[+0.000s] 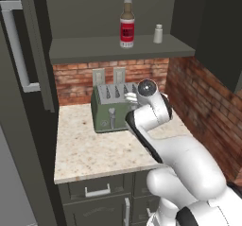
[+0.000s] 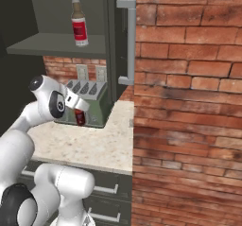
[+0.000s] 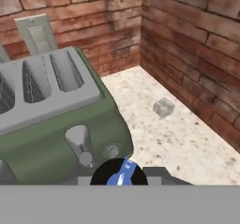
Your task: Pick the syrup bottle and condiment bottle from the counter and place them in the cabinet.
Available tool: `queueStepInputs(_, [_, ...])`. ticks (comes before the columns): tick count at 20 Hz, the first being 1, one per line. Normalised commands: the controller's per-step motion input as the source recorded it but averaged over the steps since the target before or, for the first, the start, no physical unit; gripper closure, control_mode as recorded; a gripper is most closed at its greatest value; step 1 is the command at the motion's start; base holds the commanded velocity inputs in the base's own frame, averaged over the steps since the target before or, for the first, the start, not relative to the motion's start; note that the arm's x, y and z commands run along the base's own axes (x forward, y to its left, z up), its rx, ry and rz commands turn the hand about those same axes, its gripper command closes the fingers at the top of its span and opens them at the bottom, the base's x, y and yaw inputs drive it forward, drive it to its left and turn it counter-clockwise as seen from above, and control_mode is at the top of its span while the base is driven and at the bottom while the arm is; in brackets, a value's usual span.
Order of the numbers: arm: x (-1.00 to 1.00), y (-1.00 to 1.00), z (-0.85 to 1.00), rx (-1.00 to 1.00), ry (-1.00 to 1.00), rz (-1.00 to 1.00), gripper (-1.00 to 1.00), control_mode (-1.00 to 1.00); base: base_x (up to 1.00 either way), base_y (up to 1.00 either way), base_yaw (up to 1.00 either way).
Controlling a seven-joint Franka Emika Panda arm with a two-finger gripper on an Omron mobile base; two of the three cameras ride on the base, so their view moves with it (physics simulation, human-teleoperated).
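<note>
A tall bottle (image 1: 126, 24) (image 2: 79, 24) with a red label and a black cap stands upright on the cabinet shelf (image 1: 90, 47) (image 2: 47, 45). My gripper (image 2: 80, 115) (image 3: 119, 175) is shut on a small dark red bottle (image 2: 80, 117), held above the counter (image 1: 94, 154) (image 2: 94, 144) in front of the toaster. In the hand view the held bottle's black cap (image 3: 119, 171) with a blue mark sits between the fingers. I cannot tell which bottle is the syrup bottle and which the condiment bottle.
A green toaster (image 1: 111, 108) (image 2: 87, 95) (image 3: 56, 115) stands against the brick back wall. A small white shaker (image 1: 158, 33) sits on the shelf right of the tall bottle. A small clear cube (image 3: 163, 107) lies on the counter near the side wall. Open cabinet doors carry silver handles (image 1: 14, 45) (image 2: 130, 40).
</note>
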Motion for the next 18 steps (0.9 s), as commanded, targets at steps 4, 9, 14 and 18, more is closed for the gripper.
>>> queueStepInputs(4, [0.0,-0.02,0.56,0.0,0.0,-0.21,1.0,-1.0,0.0,0.0,0.0])
queueStepInputs(9, [0.0,0.02,0.59,-0.01,-0.02,-0.23,1.0,-1.0,0.0,0.0,0.0])
queueStepInputs(14, [0.01,0.0,0.46,-0.01,-0.03,-0.21,1.0,-1.0,0.0,0.0,0.0])
queueStepInputs(18, [0.1,-0.04,0.55,0.0,0.0,-0.15,1.0,-1.0,0.0,0.0,0.0])
